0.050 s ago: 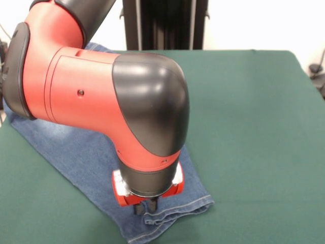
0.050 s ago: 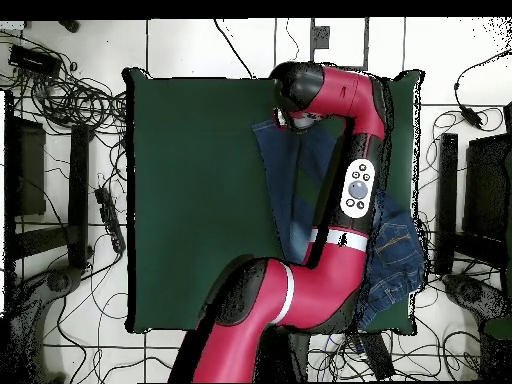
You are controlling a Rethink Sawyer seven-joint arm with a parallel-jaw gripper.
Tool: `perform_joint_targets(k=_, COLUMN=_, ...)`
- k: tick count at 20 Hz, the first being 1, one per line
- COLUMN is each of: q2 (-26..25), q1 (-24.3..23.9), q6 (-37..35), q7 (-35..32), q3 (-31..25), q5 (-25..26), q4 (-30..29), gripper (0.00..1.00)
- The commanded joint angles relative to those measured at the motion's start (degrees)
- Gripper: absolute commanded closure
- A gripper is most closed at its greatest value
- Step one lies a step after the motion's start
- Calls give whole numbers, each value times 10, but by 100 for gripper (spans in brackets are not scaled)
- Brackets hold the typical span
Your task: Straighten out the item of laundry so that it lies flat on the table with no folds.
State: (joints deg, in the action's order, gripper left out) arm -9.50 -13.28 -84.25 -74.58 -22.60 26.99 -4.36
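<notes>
The item of laundry (image 1: 76,152), a small pair of blue jeans, lies slantwise on the green table (image 1: 254,127), with its leg hem near the front edge. My gripper (image 1: 145,207) is down on that hem, fingers close together and pinching a rumpled ridge of denim. The red arm hides the middle of the jeans. In the overhead view the jeans (image 2: 292,175) run from the table's (image 2: 190,200) top middle to the waist end with its orange-stitched pocket (image 2: 400,255) at the right edge. There the arm's wrist covers the gripper.
Wide green cloth stretches to the right of the jeans in the front view. A black column (image 1: 162,23) stands behind the far edge. In the overhead view, cables (image 2: 60,95) and black stands (image 2: 25,170) lie on the floor around the table.
</notes>
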Motion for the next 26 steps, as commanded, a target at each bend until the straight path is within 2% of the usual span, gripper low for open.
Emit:
perform_joint_targets(k=1, q2=-30, q1=20, q6=72, q7=11, q3=-59, q5=33, q4=-73, gripper=0)
perform_joint_targets(k=26, q2=-24, q1=29, q6=66, q7=-10, q3=-64, q5=18, q4=-82, gripper=0)
